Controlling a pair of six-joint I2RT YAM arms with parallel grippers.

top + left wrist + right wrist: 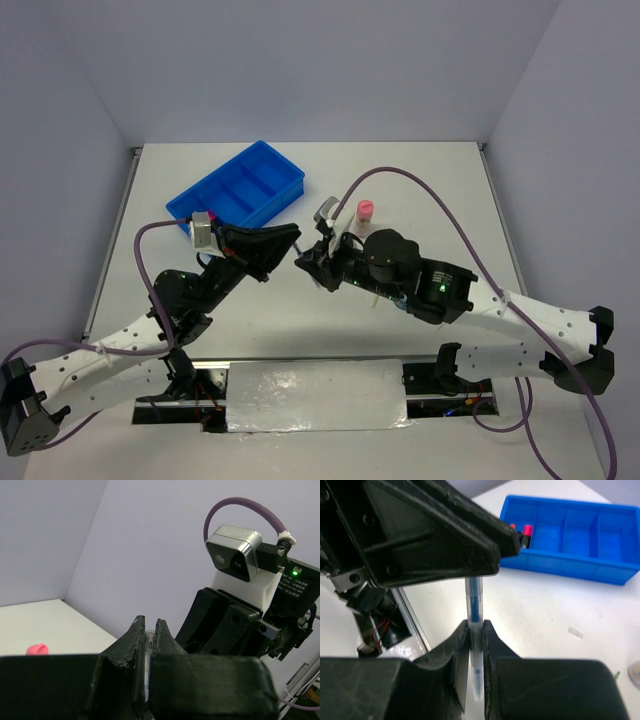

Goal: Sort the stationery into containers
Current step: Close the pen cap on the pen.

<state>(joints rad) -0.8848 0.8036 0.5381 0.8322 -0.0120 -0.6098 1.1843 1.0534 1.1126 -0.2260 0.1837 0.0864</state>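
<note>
Right wrist view showed the pen (474,600), a thin see-through plastic stick with blue ink inside, held up over the white table (545,610). The right gripper (475,627) was squeezed tight on its lower part. The left gripper (148,626) was pinched on its top end, and its chunky black fingers hid that end. Behind sat the shiny blue tray (620,575) with walls inside. An orange cap (512,526) and a pink cap (526,529) peeked from its end box, the rest hidden.

One tray (262,163) at upper left. Two capped highlighters (526,529) in its end compartment. One pen (474,605) at centre. One pink-capped bottle (365,212). One disc (635,673) at the right edge.
</note>
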